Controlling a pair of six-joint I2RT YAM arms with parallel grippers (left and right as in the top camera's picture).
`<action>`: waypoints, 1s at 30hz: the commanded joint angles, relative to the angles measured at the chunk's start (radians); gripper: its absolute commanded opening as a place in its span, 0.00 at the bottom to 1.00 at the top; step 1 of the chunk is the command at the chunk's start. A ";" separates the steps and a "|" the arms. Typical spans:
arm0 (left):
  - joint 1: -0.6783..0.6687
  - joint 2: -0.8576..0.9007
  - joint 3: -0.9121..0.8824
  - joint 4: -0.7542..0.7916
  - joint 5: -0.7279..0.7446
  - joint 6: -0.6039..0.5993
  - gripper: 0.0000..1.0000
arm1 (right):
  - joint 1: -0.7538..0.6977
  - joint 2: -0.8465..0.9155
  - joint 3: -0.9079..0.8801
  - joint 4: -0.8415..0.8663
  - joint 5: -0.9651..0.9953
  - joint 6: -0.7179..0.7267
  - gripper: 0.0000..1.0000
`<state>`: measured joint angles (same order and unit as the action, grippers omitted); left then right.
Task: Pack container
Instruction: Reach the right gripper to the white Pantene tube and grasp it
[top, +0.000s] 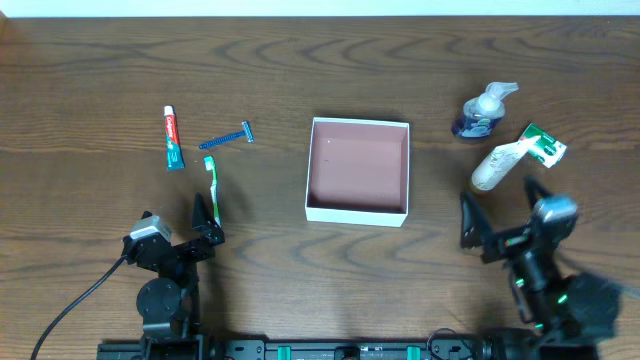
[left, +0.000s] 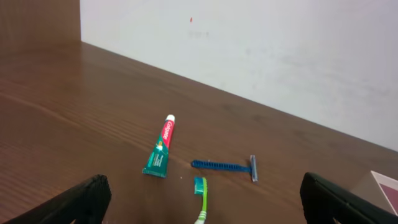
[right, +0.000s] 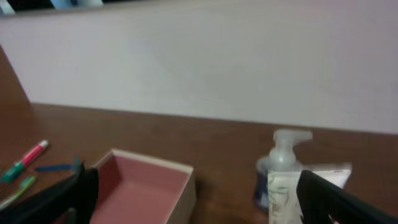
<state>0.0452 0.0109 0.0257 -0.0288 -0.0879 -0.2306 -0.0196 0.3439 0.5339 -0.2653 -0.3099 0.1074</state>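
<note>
The container (top: 358, 210), a shallow white-walled box with a pinkish-brown floor, sits empty at the table's middle; it also shows in the right wrist view (right: 186, 171). A toothpaste tube (top: 173, 138), blue razor (top: 227, 138) and green toothbrush (top: 212, 180) lie to its left, also in the left wrist view: toothpaste (left: 160, 147), razor (left: 225, 166), toothbrush (left: 201, 198). A pump bottle (top: 484, 112) and a white tube (top: 500, 163) lie at the right. My left gripper (top: 206, 222) is open just short of the toothbrush. My right gripper (top: 497, 222) is open near the white tube.
A green-and-white packet (top: 545, 144) lies beside the white tube at the far right. A black cable (top: 70, 305) runs from the left arm toward the front-left edge. A pale wall (left: 280, 56) rises behind the table's far edge.
</note>
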 joint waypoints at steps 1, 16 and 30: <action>0.005 -0.005 -0.022 -0.036 -0.008 0.016 0.98 | -0.006 0.207 0.232 -0.106 -0.025 -0.019 0.99; 0.005 -0.005 -0.022 -0.036 -0.008 0.016 0.98 | -0.006 0.858 0.837 -0.557 -0.179 -0.059 0.99; 0.005 -0.005 -0.022 -0.036 -0.008 0.016 0.98 | -0.006 0.977 0.837 -0.690 0.376 0.612 0.96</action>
<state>0.0452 0.0109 0.0269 -0.0303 -0.0849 -0.2306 -0.0196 1.3029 1.3525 -0.9440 -0.0677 0.5694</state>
